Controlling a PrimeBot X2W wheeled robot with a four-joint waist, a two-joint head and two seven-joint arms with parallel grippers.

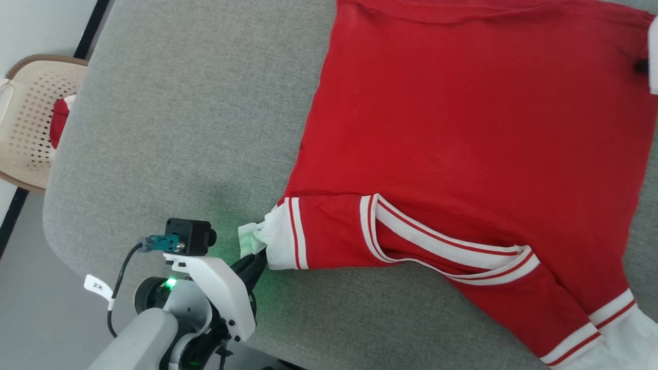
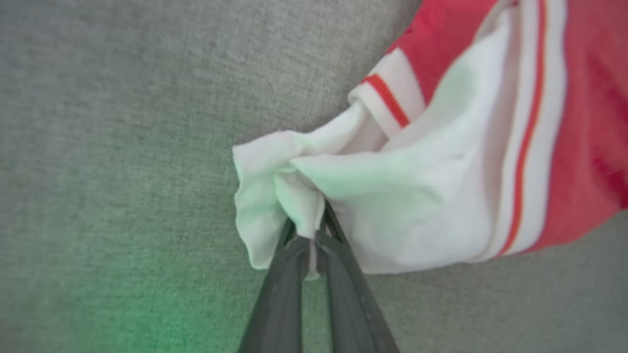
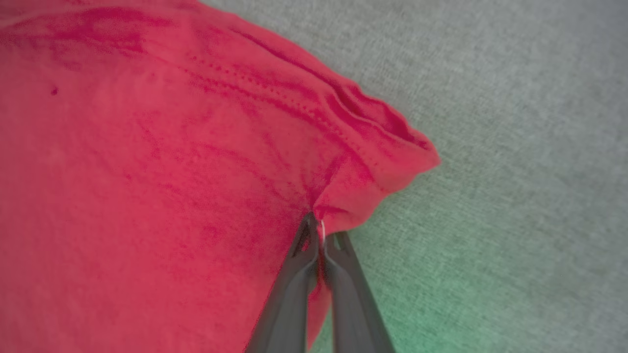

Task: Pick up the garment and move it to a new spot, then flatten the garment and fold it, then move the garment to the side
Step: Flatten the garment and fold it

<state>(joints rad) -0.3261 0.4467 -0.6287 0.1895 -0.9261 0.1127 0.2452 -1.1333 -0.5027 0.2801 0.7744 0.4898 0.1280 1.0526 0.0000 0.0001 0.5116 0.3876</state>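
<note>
**1. Left claw.** We find the left claw (image 1: 258, 259) pressed together on the garment (image 1: 462, 128), pinching its bunched white sleeve end (image 2: 274, 196). The cloth gathers into tight folds right at the fingertips. A thin strip of white runs down between the two dark fingers (image 2: 287, 284). Just beyond the pinch, to the claw's right, the sleeve carries red and white stripes and then turns red.

**2. Right claw.** We find the right claw (image 3: 320, 234) also pressed together, pinching a red hem corner (image 3: 387, 166) of the same garment. Creases radiate from the fingertips into the cloth. The corner bulges up just ahead and to the right of the tips. The red body spreads to the claw's left.

**3. Location of the garment.** The garment lies on a grey padded surface (image 1: 195, 128), spread mostly flat with its plain red side up. Seen from the left claw, it extends ahead and to the right. Its white-striped neckline trim (image 1: 452, 249) lies near the claw, on the right. The second sleeve (image 1: 611, 324) lies well beyond that, further right along the near edge.

**4. Surroundings.** Bare grey surface lies ahead and to the left of the left claw. Well apart on that side, off the surface's edge, stands a beige perforated basket (image 1: 25, 149) holding a red item (image 1: 58, 123). We cannot tell what the item is.
</note>
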